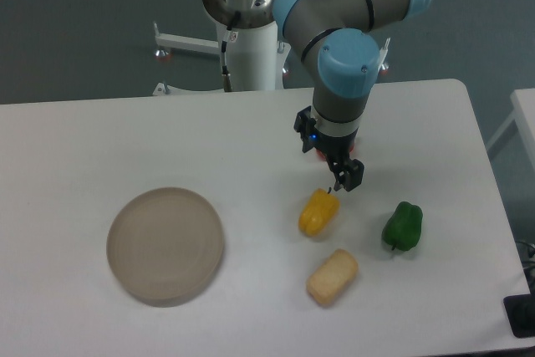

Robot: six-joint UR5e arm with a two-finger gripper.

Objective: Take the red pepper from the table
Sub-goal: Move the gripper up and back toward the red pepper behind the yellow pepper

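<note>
The gripper (343, 175) hangs high over the right half of the table (75, 135), its dark fingers pointing down well above the yellow pepper (318, 211); a sliver of red shows at its body near the wrist, likely the red pepper (321, 154), mostly hidden behind the tool; whether the jaws are parted or closed I cannot tell. The step in hand looks like the approach; next, the fingers must centre on the red piece, not the yellow pepper or the green pepper (403, 226) toward the right edge.

This looks like a robot lab. A big robot arm (334, 31) stands on a post behind a plain white tabletop (125, 140). Toy foods like a yellow pepper (318, 211) lie on it.
</note>
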